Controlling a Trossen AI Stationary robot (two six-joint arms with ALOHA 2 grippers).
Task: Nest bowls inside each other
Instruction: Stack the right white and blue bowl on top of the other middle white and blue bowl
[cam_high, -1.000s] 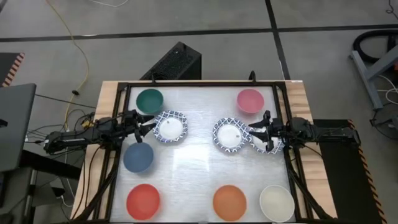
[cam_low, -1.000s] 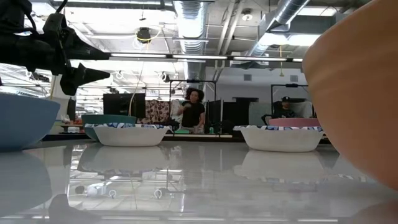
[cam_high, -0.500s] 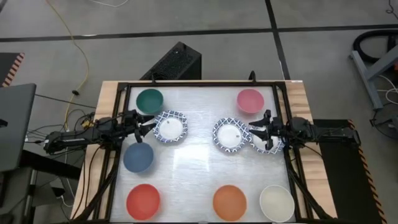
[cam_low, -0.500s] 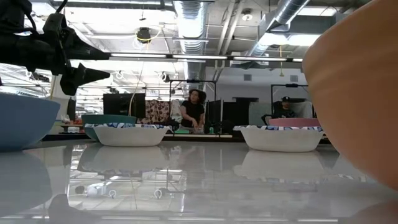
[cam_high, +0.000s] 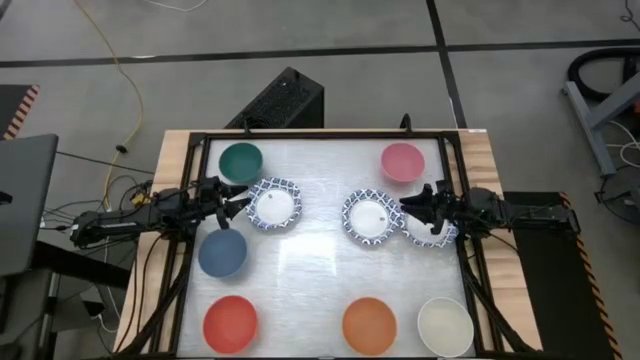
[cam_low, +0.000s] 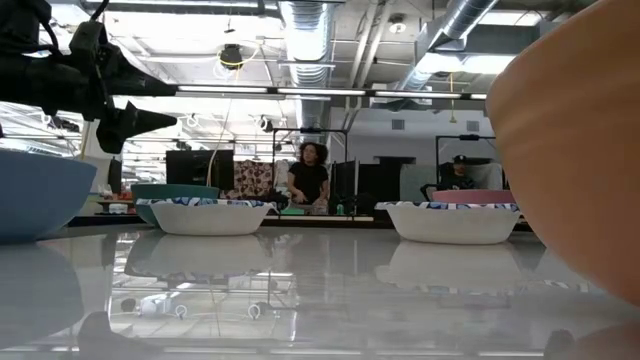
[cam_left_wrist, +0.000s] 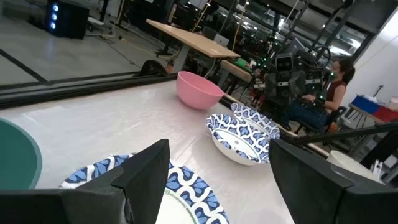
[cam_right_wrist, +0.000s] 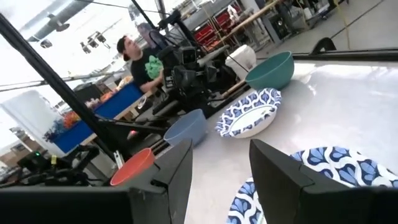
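Several small bowls stand upright on their bases on the white tabletop. Green (cam_high: 241, 160) and pink (cam_high: 402, 160) are at the far side. Blue (cam_high: 222, 252), red (cam_high: 230, 323), orange (cam_high: 368, 325) and cream (cam_high: 444, 325) are nearer. Three blue-and-white patterned bowls stand across the middle, at the left (cam_high: 274, 204), the right (cam_high: 369, 218) and under my right gripper (cam_high: 432, 234). My left gripper (cam_high: 237, 200) is open and points level at the left patterned bowl (cam_left_wrist: 186, 186). My right gripper (cam_high: 412, 208) is open, level, above that third bowl (cam_right_wrist: 323, 168). Neither holds anything.
A black frame (cam_high: 320, 134) runs around the tabletop, with wooden edges (cam_high: 178, 150) at either side. Bare table lies in the middle between the near and far bowls. In the low view the orange bowl (cam_low: 570, 150) fills the right side. People sit beyond the table.
My right gripper has rolled about the line it points along, so its fingers stand differently over the patterned bowl; it has stayed in place. The bowls have not moved.
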